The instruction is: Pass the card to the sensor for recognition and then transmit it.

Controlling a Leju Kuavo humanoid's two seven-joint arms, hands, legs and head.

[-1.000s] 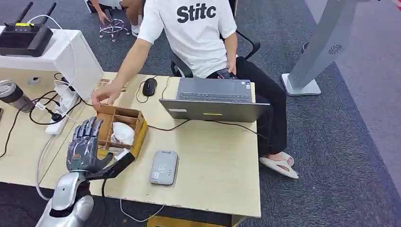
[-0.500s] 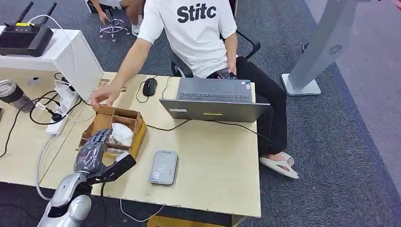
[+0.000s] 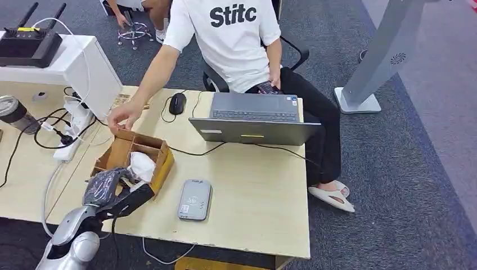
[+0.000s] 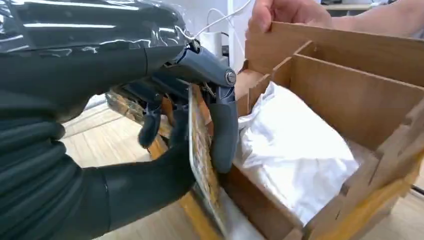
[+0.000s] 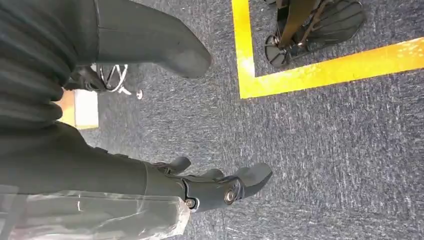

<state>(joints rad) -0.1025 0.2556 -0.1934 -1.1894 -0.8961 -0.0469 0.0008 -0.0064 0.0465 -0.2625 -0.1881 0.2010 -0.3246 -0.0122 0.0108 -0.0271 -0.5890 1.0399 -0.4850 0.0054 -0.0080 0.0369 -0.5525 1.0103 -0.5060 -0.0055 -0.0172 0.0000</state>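
- Left hand (image 4: 165, 150) reaches into the brown cardboard divided box (image 3: 147, 147), thumb and fingers pinching a thin patterned card (image 4: 202, 155), edge-on.
- Right hand (image 5: 200, 187) hangs over carpet, fingers apart, holding nothing.
- Grey flat sensor pad (image 3: 195, 199) lies on the counter at the box's 4 o'clock.

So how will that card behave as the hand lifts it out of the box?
Probably stiff: the card stands flat and unbent between the left hand's thumb and fingers. It looks thin and light. Its glossy face may slip, and it could catch the wooden box wall.

On the desk: one wooden box (image 3: 147, 147), one card reader (image 3: 194, 199), one laptop (image 3: 254, 119), one mouse (image 3: 178, 103), one card (image 4: 202, 159).
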